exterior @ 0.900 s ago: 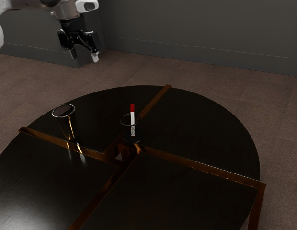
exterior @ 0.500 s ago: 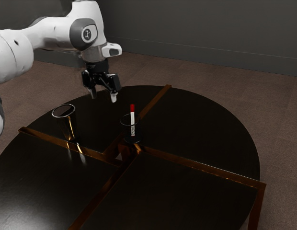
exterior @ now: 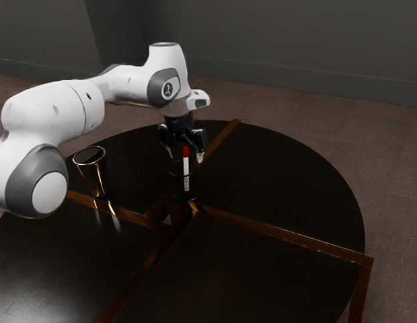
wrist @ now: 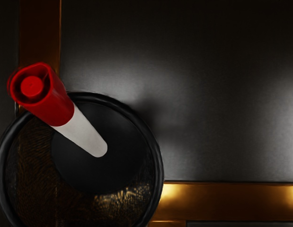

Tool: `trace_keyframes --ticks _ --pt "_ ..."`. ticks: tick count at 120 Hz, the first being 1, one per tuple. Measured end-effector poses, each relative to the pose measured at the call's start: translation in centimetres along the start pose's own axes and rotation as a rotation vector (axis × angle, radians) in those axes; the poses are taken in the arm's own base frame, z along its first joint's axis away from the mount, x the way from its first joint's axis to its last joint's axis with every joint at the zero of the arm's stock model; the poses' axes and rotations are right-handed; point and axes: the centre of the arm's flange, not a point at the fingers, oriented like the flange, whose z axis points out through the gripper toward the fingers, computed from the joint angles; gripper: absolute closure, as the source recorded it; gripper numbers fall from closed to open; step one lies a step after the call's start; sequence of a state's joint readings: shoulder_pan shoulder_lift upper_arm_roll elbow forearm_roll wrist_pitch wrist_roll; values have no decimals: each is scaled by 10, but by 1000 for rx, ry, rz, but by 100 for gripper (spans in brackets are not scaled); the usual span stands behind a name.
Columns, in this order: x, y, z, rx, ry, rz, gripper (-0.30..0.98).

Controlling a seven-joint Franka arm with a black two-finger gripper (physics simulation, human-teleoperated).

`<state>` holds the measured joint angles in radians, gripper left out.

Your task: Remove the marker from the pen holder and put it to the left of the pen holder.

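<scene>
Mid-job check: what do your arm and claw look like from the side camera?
The arm is glossy white, with rounded segments and grey round joint covers; one near the wrist carries a small dark marking. The claw is black and angular, with pale fingertips.

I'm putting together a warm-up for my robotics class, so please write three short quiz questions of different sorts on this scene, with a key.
1. Multiple choice: how is the end effector?
a) shut
b) open
c) lying on the floor

2. True or false: the marker stands in the pen holder with its red cap up.

3. Fill in: the shiny cup stands toward the exterior view's ____ from the pen holder.

Key: 1. b; 2. true; 3. left
</scene>
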<state>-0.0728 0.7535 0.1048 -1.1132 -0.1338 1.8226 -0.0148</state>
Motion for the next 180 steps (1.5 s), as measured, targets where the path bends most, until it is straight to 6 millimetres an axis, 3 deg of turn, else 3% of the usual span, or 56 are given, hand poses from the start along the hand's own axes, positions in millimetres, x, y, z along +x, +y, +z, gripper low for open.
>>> trace_keyframes --ticks 8,17,97,141,169,173,180 --pt "6 -21 15 8 -11 -63 0" --pt "19 -30 18 18 7 -104 0" --pt "47 -15 19 -22 118 -176 0" --pt "49 -23 22 -6 130 -129 1" --pt "44 -14 21 -28 114 -97 2" --pt "43 -13 22 -30 113 -94 4" --pt "43 -12 22 -32 111 -88 18"
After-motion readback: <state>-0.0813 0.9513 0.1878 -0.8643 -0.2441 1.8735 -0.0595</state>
